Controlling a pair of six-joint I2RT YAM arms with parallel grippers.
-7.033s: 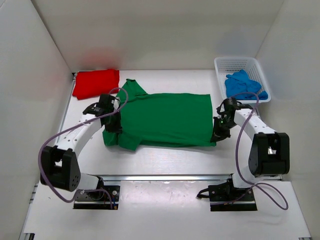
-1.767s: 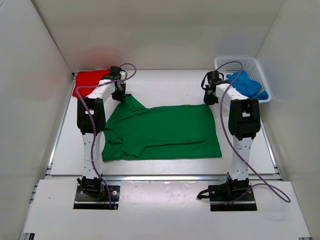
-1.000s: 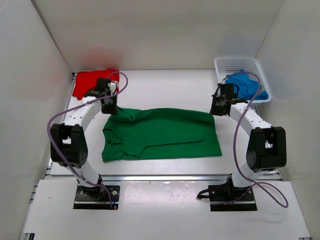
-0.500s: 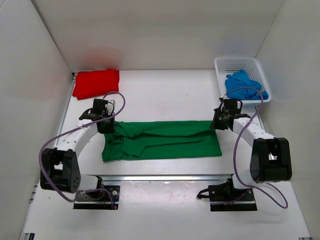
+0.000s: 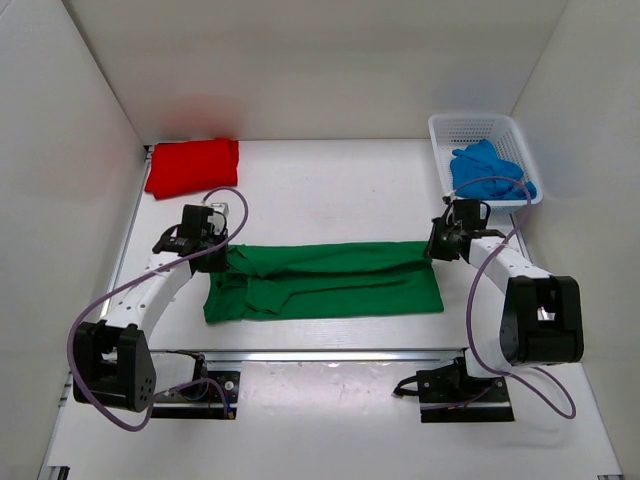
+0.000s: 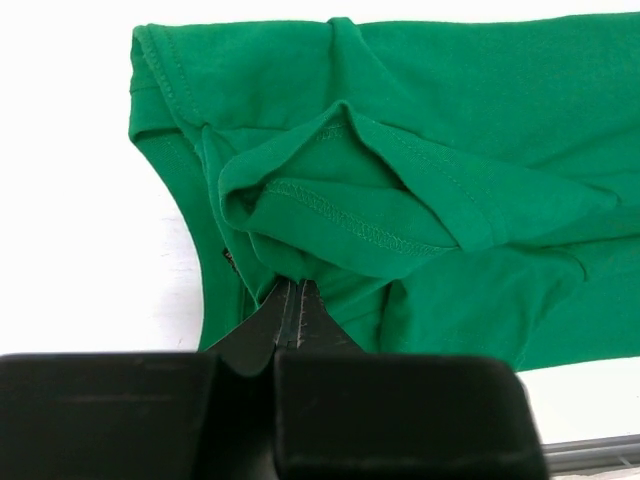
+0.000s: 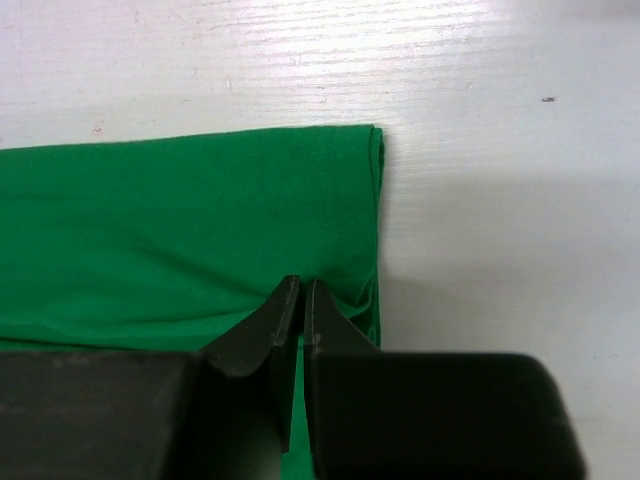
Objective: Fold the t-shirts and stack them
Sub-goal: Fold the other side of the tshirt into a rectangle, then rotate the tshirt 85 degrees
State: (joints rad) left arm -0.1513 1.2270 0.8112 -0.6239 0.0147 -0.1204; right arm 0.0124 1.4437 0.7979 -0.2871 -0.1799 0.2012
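Note:
The green t-shirt (image 5: 330, 280) lies across the table's middle, its far half drawn toward the near edge. My left gripper (image 5: 213, 258) is shut on the shirt's far left edge by the sleeve; the left wrist view shows the bunched sleeve (image 6: 380, 210) in front of my left gripper (image 6: 297, 288). My right gripper (image 5: 436, 250) is shut on the far right corner; the right wrist view shows the hem (image 7: 372, 200) just past my right gripper (image 7: 303, 290). The red t-shirt (image 5: 193, 166) lies folded at the far left. The blue t-shirt (image 5: 487, 172) is crumpled in the basket.
A white mesh basket (image 5: 478, 128) stands at the far right corner. White walls enclose the table on three sides. A metal rail (image 5: 330, 354) runs along the near edge in front of the arm bases.
Both grippers have pulled the shirt's far edge toward the near side, folding the green shirt lengthwise into a narrower band. Over the last half second they moved slightly nearer.

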